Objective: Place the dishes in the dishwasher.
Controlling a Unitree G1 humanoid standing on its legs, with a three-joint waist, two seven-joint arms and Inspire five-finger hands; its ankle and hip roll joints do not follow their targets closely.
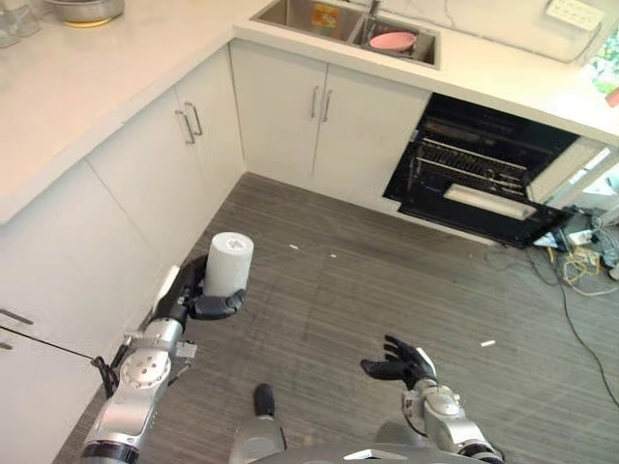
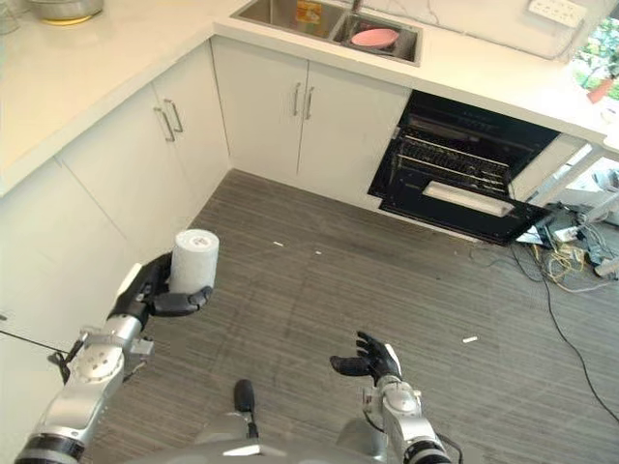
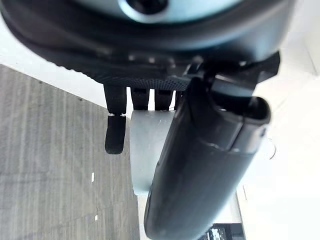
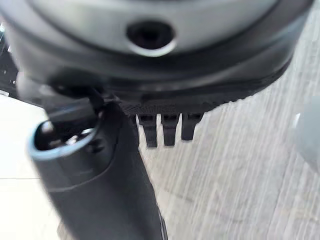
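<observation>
My left hand [image 1: 193, 295] is shut on a white cup [image 1: 228, 263], holding it upside down over the floor beside the left cabinets; in the left wrist view the cup [image 3: 149, 150] sits between the thumb and the fingers [image 3: 115, 132]. The dishwasher [image 1: 484, 169] stands open at the far right under the counter, its racks and pulled-out drawer in sight. A pink dish [image 1: 393, 42] lies in the sink [image 1: 300, 14]. My right hand [image 1: 401, 364] hangs low over the floor, open and holding nothing.
White cabinets [image 1: 203, 126] with metal handles line the left and back. A metal bowl [image 1: 85, 10] sits on the left counter. Cables and a power strip [image 1: 580, 251] lie on the floor right of the dishwasher. Grey plank floor spreads between.
</observation>
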